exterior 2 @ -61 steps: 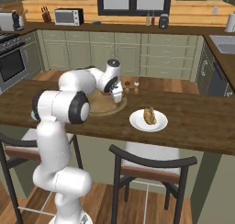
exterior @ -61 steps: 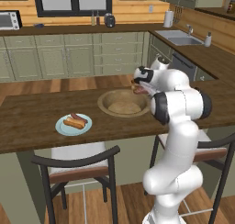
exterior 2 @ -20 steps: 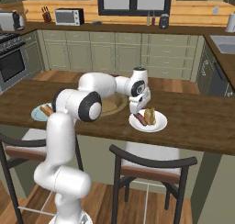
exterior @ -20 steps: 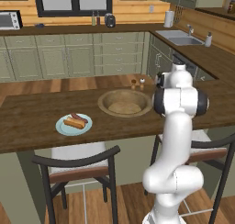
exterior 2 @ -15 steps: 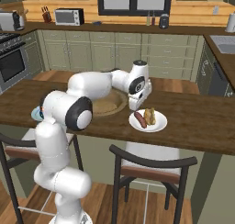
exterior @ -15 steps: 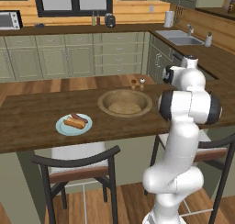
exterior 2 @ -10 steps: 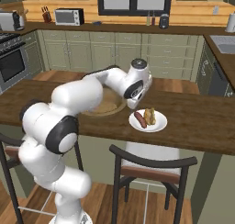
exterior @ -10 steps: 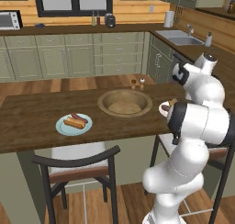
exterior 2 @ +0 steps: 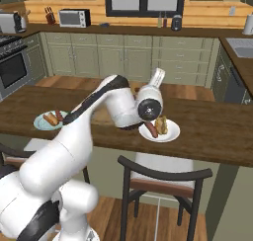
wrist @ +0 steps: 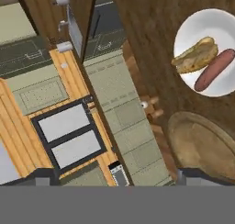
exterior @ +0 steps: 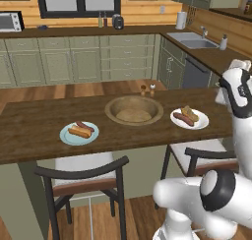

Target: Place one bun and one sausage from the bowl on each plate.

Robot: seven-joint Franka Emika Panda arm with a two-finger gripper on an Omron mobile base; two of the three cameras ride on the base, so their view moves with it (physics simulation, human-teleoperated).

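Fingers stand spread wide and hold nothing, gripper (wrist: 114, 175) above the counter.
We find a bun (exterior: 189, 112) and sausage (exterior: 183, 118) on the white plate (exterior: 201, 124), another pair on the blue plate (exterior: 66, 137); the bowl (exterior: 134, 110) sits between them. From the hand we see the white plate near the wooden counter (exterior: 29, 135) edge; base views add chairs below.

The white arm is raised and bent high above the worktop (exterior: 39, 131), its wrist lifted. The end effector (wrist: 114, 175) points forward with its fingers spread wide, gripping nothing.
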